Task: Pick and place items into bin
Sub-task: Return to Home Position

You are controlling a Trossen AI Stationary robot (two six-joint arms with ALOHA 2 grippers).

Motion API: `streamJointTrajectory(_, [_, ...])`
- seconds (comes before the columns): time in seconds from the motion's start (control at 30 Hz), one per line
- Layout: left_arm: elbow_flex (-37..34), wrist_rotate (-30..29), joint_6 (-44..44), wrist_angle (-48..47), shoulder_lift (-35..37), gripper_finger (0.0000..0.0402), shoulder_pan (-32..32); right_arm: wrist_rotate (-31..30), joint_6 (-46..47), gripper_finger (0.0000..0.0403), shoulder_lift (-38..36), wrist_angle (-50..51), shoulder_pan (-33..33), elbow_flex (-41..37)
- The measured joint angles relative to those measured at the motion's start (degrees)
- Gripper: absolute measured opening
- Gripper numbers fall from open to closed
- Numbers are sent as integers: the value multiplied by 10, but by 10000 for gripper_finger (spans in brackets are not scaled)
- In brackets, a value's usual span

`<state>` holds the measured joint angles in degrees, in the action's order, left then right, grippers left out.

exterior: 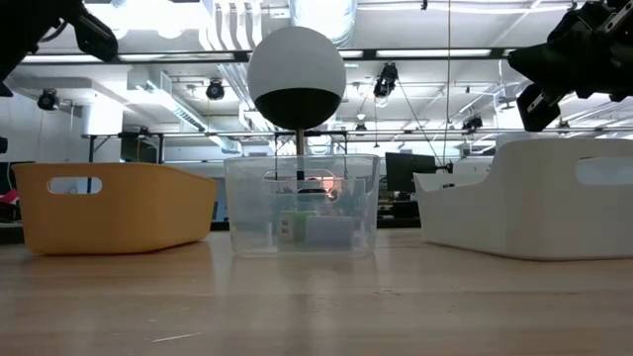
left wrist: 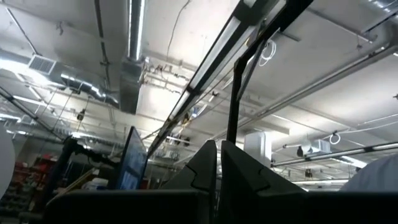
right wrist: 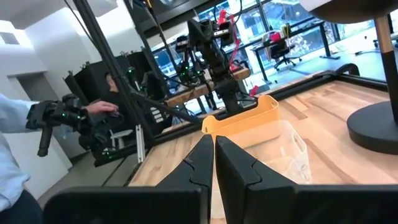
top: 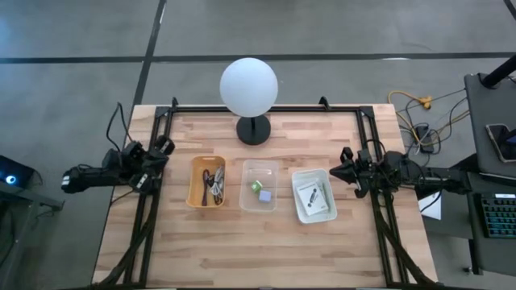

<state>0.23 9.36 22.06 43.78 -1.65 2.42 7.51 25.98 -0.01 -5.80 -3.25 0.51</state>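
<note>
Three bins are set in a row on the wooden table [top: 242, 250]: a yellow bin [top: 193, 184] on the left arm's side, a clear bin [top: 260, 164] in the middle and a white bin [top: 314, 172] on the right arm's side. Thin coiled cables [top: 213, 184] are seen in the yellow bin, a green cube [top: 255, 186] and a grey cube [top: 265, 195] in the clear one, and white packets [top: 311, 196] in the white one. Behind the clear bin a white globe lamp [top: 249, 87] is placed on a black base. The left gripper [top: 164, 150] is held above the table's left edge and the right gripper [top: 339, 171] above the right edge, near the white bin; on both, the fingers are pressed together and nothing is gripped. The table is surrounded by a grey concrete floor [top: 72, 48]. Pipes and strip lights [left wrist: 134, 31] are shown on the ceiling, and a person's hand [right wrist: 99, 109] is seen beyond the table.
</note>
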Motion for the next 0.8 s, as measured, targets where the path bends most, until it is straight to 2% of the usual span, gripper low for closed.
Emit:
streamJointTrajectory(0.33, [0, 0, 0, -2, -8, 8, 0, 0, 0, 9, 11, 12, 0, 0])
streamJointTrajectory(0.8, [0, 2, 0, -7, -77, 8, 1, 0, 0, 9, 18, 2, 0, 0])
